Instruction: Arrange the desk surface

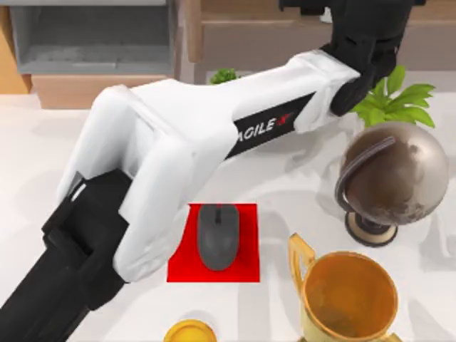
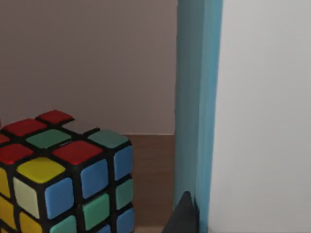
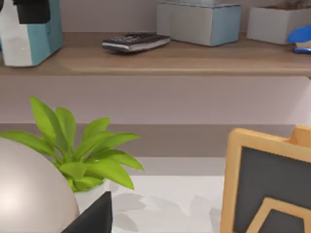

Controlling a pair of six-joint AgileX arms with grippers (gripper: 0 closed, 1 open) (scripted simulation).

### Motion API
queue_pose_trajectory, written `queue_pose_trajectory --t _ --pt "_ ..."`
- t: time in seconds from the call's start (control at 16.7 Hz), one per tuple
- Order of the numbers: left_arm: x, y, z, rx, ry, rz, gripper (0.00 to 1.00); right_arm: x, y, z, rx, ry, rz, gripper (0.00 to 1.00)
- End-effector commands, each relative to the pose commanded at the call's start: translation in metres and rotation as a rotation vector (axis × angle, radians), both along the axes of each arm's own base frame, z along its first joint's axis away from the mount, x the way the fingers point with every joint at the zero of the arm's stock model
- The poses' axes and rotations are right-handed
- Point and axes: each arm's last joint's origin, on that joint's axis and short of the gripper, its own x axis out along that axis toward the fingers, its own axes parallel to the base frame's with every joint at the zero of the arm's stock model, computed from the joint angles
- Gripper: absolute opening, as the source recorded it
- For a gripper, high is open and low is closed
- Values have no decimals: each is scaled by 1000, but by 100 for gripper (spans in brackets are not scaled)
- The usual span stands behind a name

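The left gripper, finger state indeterminate, reaches over the brown wooden shelf; behind it the white marbled desk surface remains cluttered.

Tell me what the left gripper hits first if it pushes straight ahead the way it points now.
Probably the blue-and-white upright object directly before the left gripper on the shelf, though depth is unclear. The Rubik's cube sits off to one side.

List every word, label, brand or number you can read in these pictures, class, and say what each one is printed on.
"AGILE", white letters followed by a red mark, partly cut off: on the black panel of the left arm's white forearm.
Calculator on the shelf: its keys are too small to read.
Globe, trophy cup, mouse and puzzle cube: no text.
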Motion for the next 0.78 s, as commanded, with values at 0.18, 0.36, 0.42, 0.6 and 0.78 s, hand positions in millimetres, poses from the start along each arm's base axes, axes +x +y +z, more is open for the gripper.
queue_pose_trajectory --t 0.18,0.36,0.42,0.6,0.78 --pt "-15 1 5 3 2 2 0 0 0 0 0 0 0 100" --pt "-30 2 10 4 3 4 0 0 0 0 0 0 0 100" --pt "-32 2 11 2 1 4 0 0 0 0 0 0 0 100" --pt "-33 2 12 1 1 4 0 0 0 0 0 0 0 100" --pt "-31 4 11 15 4 3 0 0 0 0 0 0 0 100"
